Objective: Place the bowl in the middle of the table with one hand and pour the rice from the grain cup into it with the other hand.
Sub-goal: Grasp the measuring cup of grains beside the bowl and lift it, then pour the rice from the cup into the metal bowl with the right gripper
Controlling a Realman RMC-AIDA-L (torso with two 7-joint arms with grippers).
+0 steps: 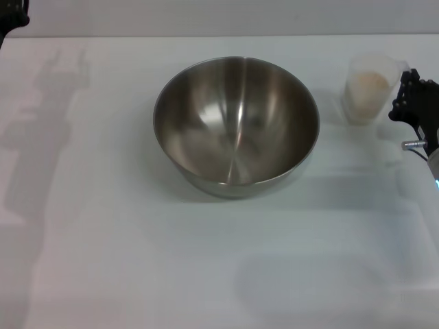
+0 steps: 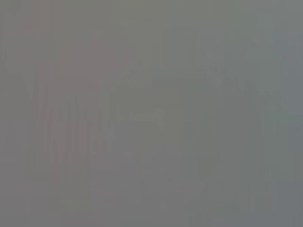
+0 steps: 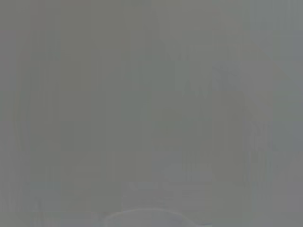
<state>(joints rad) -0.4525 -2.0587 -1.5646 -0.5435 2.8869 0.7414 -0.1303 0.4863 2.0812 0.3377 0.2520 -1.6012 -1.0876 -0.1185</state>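
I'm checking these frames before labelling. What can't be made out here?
- Left claw: head view, cut off by the top-left corner; open or shut unknown.
- Right claw: beside the cup, cut by the right edge; grip unclear.
- Both wrist views: uniform grey haze, nothing identifiable.
- Bowl: any rice inside is lost in reflections.

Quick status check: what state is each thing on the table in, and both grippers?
bowl: upright, empty, mid-table.
grain cup: upright, holding rice, right of the bowl, not tipped.
right gripper: beside the cup, grasp unclear.
left gripper: far-left corner, away from everything.
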